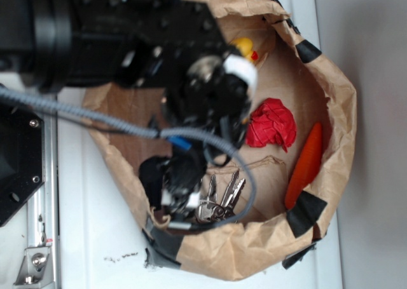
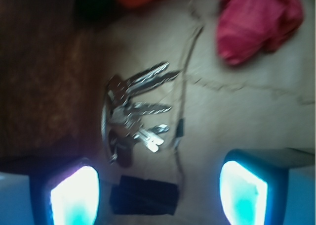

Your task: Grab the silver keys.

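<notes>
Your gripper (image 2: 158,195) is wide open and empty, with the silver keys (image 2: 136,111) lying apart at 11 o'clock from it.

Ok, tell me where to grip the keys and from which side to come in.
Grip the keys at the ring end, where the heads bunch together; the blades fan apart and lie flat, so they would likely slip. Come straight down from above: they lie flat on the paper bag floor near its wall, leaving little room sideways. The pincer is open, with the keys ahead of it.
</notes>
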Tool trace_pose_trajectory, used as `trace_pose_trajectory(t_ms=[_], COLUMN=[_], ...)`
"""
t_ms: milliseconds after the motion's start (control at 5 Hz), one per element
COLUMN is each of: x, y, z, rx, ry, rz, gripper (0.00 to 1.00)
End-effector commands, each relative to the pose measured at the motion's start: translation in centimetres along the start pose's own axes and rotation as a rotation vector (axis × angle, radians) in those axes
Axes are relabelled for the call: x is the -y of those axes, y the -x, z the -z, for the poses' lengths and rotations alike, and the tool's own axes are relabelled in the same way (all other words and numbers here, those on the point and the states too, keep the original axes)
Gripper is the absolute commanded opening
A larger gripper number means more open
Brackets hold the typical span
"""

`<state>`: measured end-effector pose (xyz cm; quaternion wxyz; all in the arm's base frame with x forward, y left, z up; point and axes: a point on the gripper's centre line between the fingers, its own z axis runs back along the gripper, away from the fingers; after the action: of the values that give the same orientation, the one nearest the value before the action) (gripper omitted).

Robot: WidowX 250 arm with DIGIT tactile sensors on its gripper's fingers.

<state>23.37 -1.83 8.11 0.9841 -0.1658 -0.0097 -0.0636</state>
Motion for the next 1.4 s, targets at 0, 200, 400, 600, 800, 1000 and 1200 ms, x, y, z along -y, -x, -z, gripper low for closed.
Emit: trace_pose_trajectory(t_ms=[0,200,400,600,800,1000,1200], x=[2.4,2.7,2.7,3.4,3.3,2.7,1.8], y=[0.3,0.2,0.1,0.3,0.0,-0.8,-2.1], z=[0.1,0.8,1.5,1.9,1.8,1.0,-0.6], rx=[0.034,0.072,0.097,0.139,0.170,0.179,0.178], ry=[0.071,0.040,0.052,0.064,0.047,0.053,0.101], rz=[0.052,0.072,0.092,0.130,0.130,0.092,0.023], gripper=[1.00,1.00,1.00,1.00,1.00,1.00,1.00])
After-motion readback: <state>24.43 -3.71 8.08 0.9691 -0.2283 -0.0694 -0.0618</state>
